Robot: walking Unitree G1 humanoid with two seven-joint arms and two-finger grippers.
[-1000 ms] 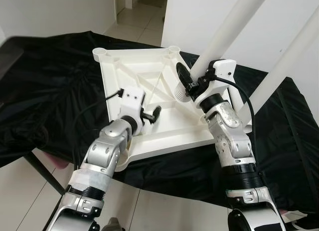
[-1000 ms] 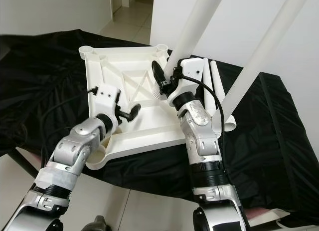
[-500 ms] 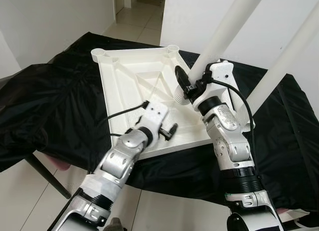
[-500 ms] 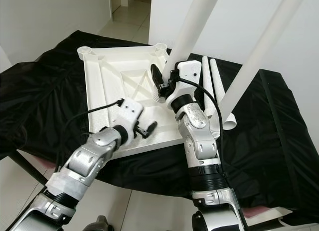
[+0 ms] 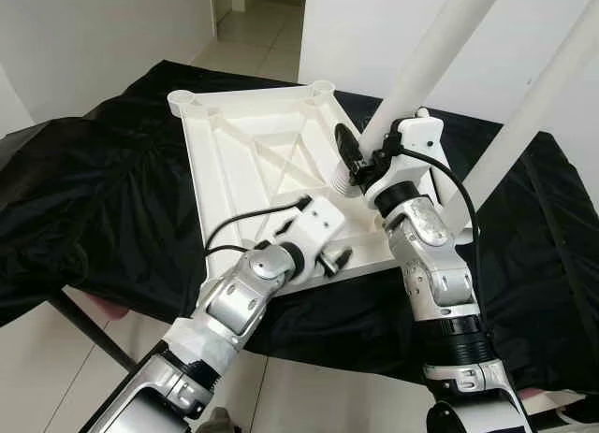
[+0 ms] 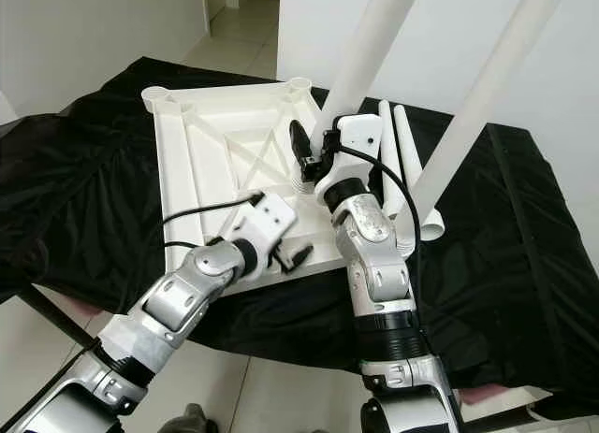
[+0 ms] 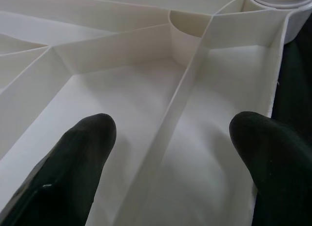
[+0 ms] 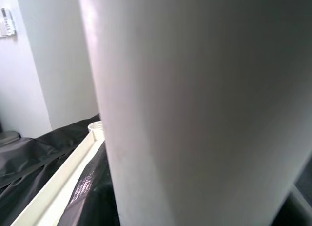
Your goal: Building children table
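So here's my left arm stretched forward and across, elbow bent, with my left gripper (image 5: 337,258) sitting over the near edge of the white plastic ribbed tabletop (image 5: 245,158), which lies upside down on the black cloth-covered surface (image 5: 103,190). My left fingers (image 7: 80,153) are spread wide, holding nothing, one on each side of a raised rib on the tabletop's underside, with the threaded corner socket just beyond them.

My right arm is bent up steeply at the elbow, forearm nearly vertical, and my right gripper (image 5: 360,157) is closed around the long white plastic tube leg (image 5: 432,54). That leg stands tilted, its threaded bottom end (image 5: 339,180) touching the tabletop just below my right fingers. A second white tube leg (image 5: 547,82) rises at a slant just beyond my right wrist, and two more white tubes (image 6: 393,157) lie flat on the cloth beside the tabletop.

No brand or writing I can read anywhere.
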